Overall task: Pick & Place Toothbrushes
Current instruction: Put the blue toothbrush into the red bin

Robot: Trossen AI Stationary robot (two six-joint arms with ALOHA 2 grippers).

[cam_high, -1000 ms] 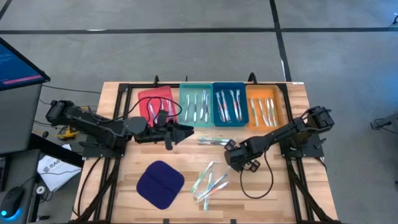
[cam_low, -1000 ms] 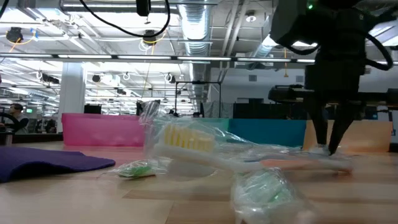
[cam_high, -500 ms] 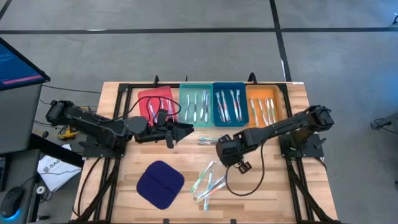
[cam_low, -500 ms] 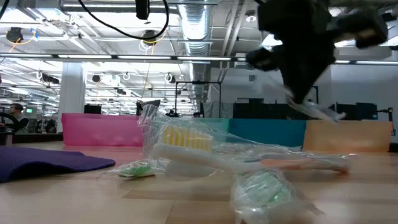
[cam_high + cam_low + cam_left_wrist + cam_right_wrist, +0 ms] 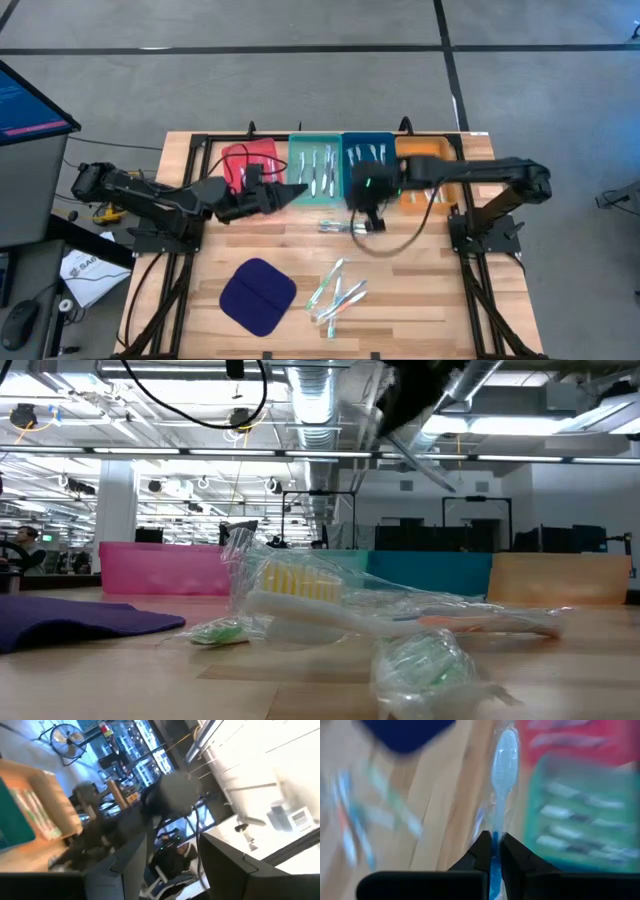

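One blue-handled toothbrush (image 5: 499,780) sits clenched in the right pincer (image 5: 366,195) in front of the blue tray (image 5: 368,165) at the surface's far edge, presumably sorted by colour; the left pincer's (image 5: 290,191) state is unclear.

4 trays (image 5: 368,160), 1 blue pad (image 5: 258,296), roughly 20 toothbrushes (image 5: 335,290).

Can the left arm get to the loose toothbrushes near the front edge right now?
Probably yes. The loose toothbrushes lie uncovered, beside the blue cloth pad; the right gripper, shut on a wrapped toothbrush, is by the trays. The left gripper looks empty.
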